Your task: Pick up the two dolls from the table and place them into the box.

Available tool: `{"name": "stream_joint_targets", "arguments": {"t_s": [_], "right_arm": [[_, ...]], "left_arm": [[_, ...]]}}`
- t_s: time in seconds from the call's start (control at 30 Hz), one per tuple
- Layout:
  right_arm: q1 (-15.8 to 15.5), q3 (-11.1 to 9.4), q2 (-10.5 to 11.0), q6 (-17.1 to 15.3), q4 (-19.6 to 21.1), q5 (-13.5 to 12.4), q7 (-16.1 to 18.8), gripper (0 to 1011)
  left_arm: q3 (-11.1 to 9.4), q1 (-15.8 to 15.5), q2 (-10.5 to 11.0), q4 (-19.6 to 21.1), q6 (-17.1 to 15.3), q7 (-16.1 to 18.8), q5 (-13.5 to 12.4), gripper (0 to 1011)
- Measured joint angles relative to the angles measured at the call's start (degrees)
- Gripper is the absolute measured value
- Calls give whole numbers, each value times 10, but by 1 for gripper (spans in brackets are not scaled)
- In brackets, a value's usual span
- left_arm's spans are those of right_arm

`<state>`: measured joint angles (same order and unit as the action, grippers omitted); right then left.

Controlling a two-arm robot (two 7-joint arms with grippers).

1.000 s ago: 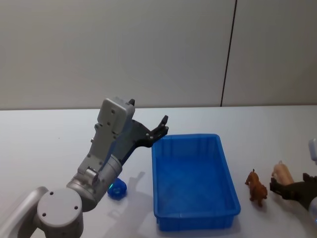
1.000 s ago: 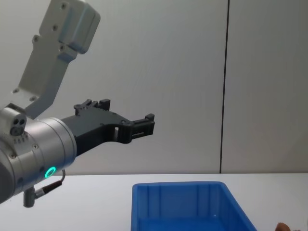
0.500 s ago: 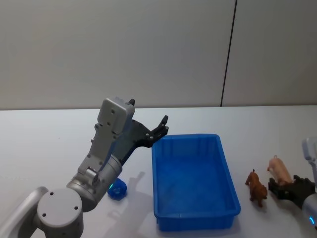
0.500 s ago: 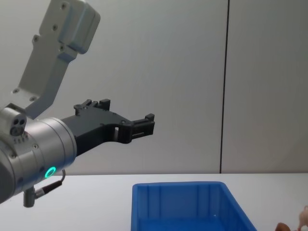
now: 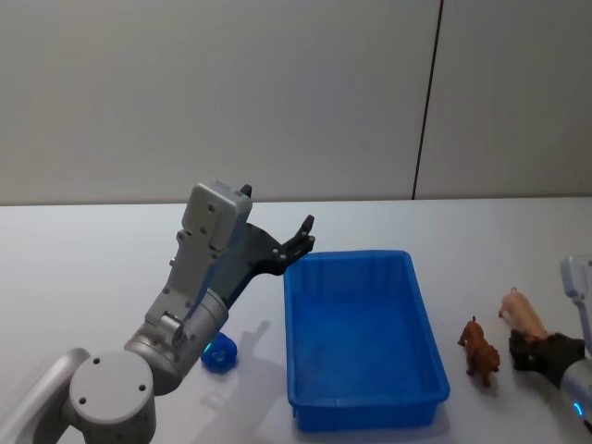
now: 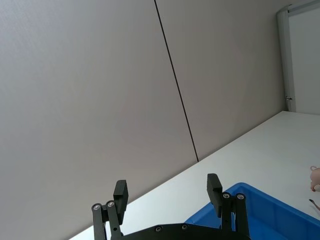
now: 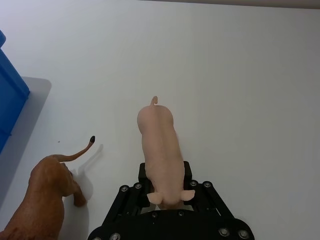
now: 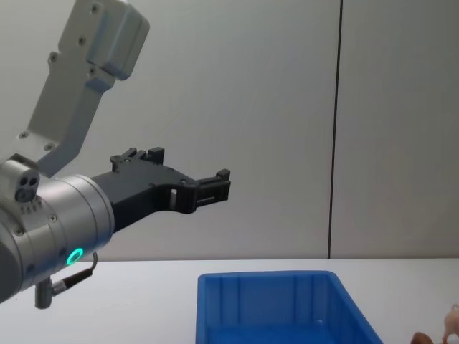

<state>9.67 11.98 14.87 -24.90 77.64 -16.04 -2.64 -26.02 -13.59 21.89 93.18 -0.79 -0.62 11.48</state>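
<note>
The box (image 5: pixel 428 314) sits centrally on the white table (image 5: pixel 92 277), a grey wall (image 5: pixel 277 92) behind. To its right the right gripper (image 7: pixel 164 175) clamps the pink pig (image 7: pixel 159 140) beside the brown dog (image 5: pixel 481 350); the left gripper (image 5: pixel 305 236) gapes above its far-left corner.

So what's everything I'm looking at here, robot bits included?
table: one, white, under everything.
box: one, bright blue, mid-table, nothing in it.
pig doll: one, pink, standing right of the box.
brown animal doll: one, brown, standing between the box and the pig doll.
small round thing: one, blue, left of the box; unclear what it is.
wall: one, grey, dark vertical seam, behind the table.
left gripper: one, black, open, raised by the box's far left corner.
right gripper: one, black, low at the pig doll.
</note>
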Motion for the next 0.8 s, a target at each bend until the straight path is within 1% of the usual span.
{"name": "stream_joint_targets", "arguments": {"t_s": [0.4,0.6,0.8], "right_arm": [[1,-1,-1,4,-1,0,-1,326],[0,-3,0,20,10,0,-2,326],[-3,-7,3,42,33,-2,3,326]], "left_arm": [[0,0,0,0,0,0,0,1001],[0,0,0,0,0,0,0,1001],[0,0,0,0,0,0,0,1001]]}}
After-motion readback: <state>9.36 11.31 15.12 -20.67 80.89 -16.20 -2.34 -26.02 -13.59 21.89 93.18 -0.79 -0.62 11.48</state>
